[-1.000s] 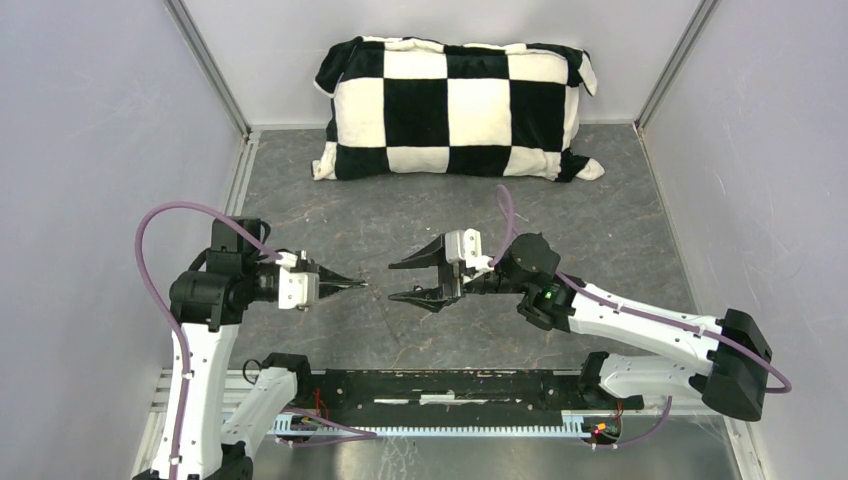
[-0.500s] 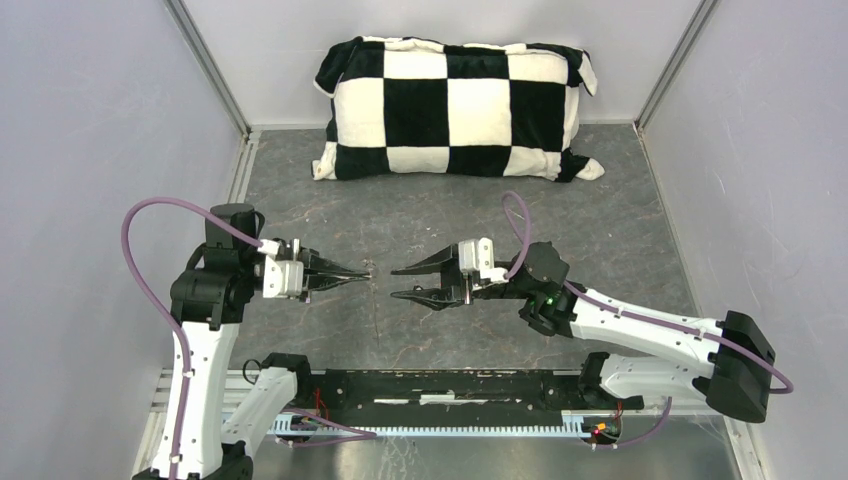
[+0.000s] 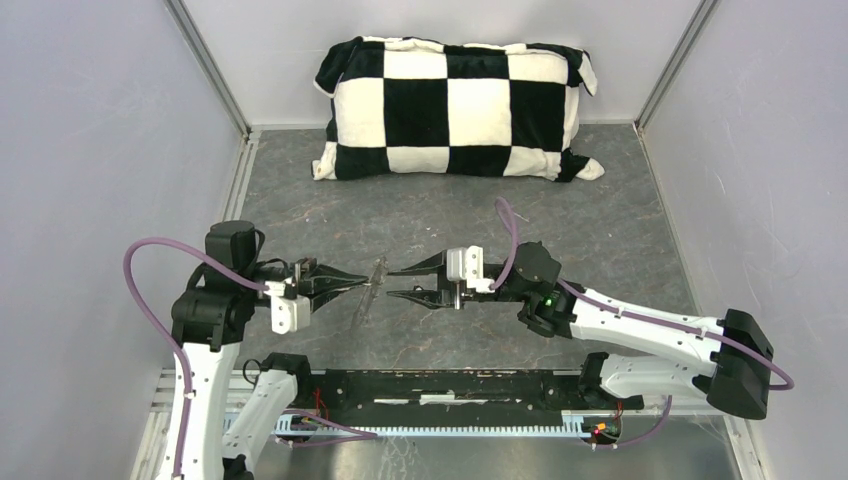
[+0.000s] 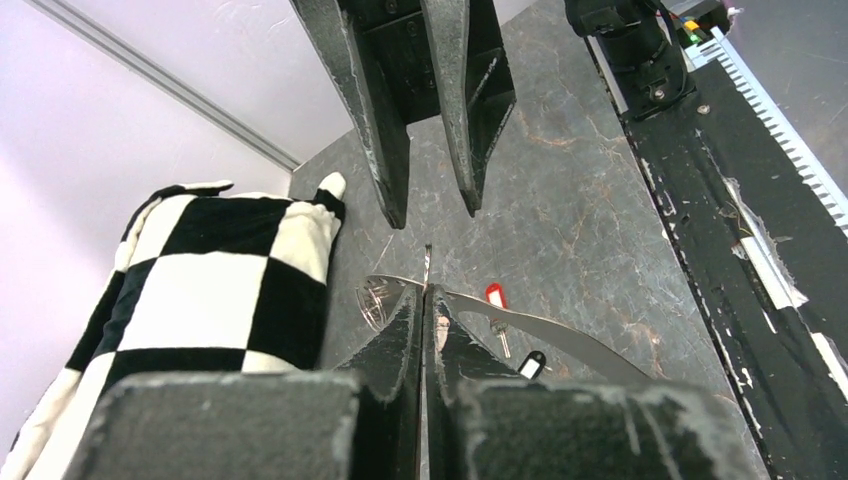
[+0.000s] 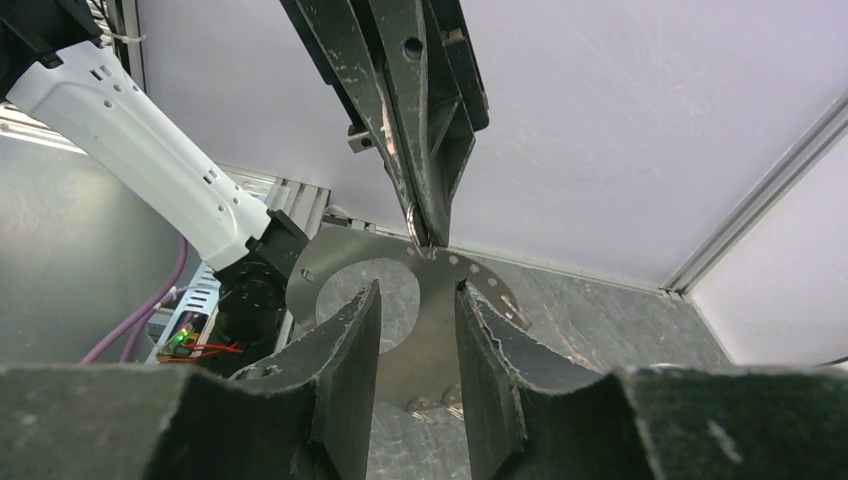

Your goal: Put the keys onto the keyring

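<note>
Pinching the keyring (image 5: 335,250) aloft, your left gripper (image 3: 362,284) is clamped on its rim. The red key (image 4: 494,295) and black key (image 4: 533,362) lie on the table (image 3: 600,200) below. Your right gripper (image 3: 391,282) faces the ring, fingers apart.

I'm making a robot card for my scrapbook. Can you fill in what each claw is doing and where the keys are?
left gripper: shut on the keyring, holding it up off the table
right gripper: open, pointing at the keyring, holding nothing
red key: lying on the table, not on the keyring
black key: lying on the table near the red key
pillow: checkered, by the far wall
</note>
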Robot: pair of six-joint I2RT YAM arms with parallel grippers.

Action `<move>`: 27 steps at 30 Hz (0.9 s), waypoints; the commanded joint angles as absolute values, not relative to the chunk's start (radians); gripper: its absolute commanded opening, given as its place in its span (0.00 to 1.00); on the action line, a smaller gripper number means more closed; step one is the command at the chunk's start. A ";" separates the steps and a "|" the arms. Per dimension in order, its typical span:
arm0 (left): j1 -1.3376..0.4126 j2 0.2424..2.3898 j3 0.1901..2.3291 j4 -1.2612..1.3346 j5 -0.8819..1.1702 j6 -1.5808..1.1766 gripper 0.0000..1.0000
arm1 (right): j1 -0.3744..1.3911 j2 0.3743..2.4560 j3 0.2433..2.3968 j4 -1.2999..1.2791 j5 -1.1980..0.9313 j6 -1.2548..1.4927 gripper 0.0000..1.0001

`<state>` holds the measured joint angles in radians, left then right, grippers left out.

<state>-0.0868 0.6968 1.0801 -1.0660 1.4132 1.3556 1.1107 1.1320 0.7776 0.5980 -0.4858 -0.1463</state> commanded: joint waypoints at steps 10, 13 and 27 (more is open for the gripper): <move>-0.091 0.700 1.084 -1.038 1.520 1.216 0.02 | 1.188 1.188 0.928 0.483 -0.435 -0.236 0.37; -0.091 0.707 1.090 -1.040 1.536 1.182 0.02 | 1.196 1.196 0.943 0.470 -0.425 -0.236 0.35; -0.092 0.741 1.090 -1.041 1.571 1.090 0.02 | 1.199 1.179 0.958 0.439 -0.398 -0.217 0.22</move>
<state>-0.0875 0.7265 1.0649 -1.0634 1.5043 1.1488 1.1915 1.1950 0.9127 0.4255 -0.3981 -0.2291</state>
